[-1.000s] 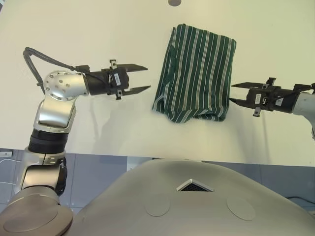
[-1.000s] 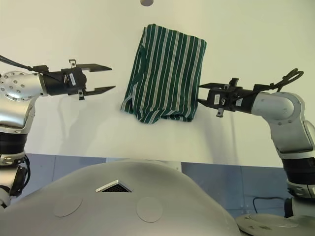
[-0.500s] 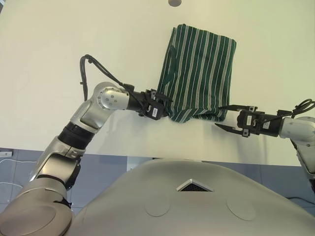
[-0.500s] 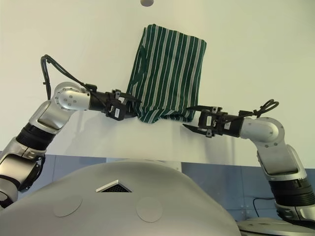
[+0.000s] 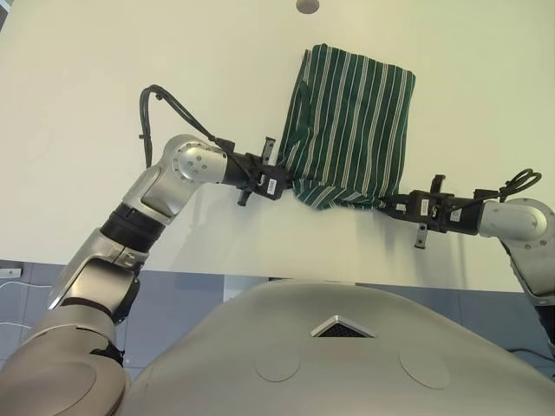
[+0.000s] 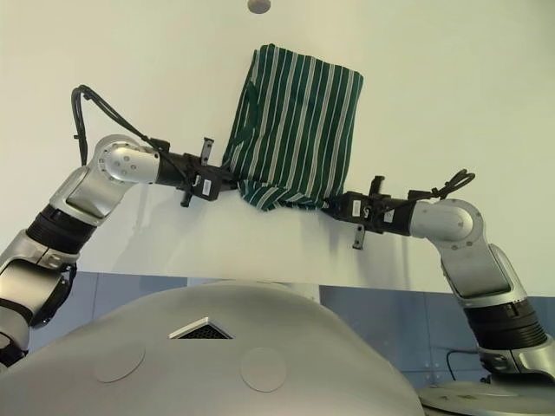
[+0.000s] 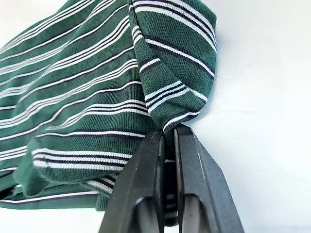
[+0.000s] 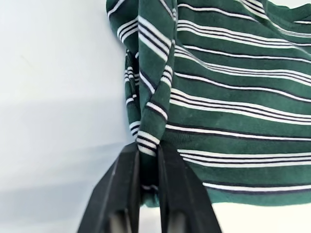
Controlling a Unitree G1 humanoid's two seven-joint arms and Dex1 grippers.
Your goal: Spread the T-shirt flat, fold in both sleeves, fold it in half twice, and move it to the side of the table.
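The T-shirt [image 5: 351,117], dark green with white stripes, lies folded into a narrow rectangle on the white table [image 5: 130,61], its near edge lifted and bunched. My left gripper [image 5: 293,184] is shut on the near left corner of the T-shirt [image 7: 97,92]; the cloth sits pinched between its black fingers [image 7: 146,189]. My right gripper [image 5: 386,203] is shut on the near right corner of the T-shirt [image 8: 233,97], a striped fold squeezed between its fingers [image 8: 124,189].
A small round grey fitting [image 5: 307,5] sits in the table at the far edge, beyond the shirt. Bare white tabletop stretches wide to the left and right of the shirt. The table's front edge [image 5: 217,264] runs just below both arms.
Both grippers came in from the sides to the shirt's near corners and shut on them. The near edge has since lifted and bunched slightly.
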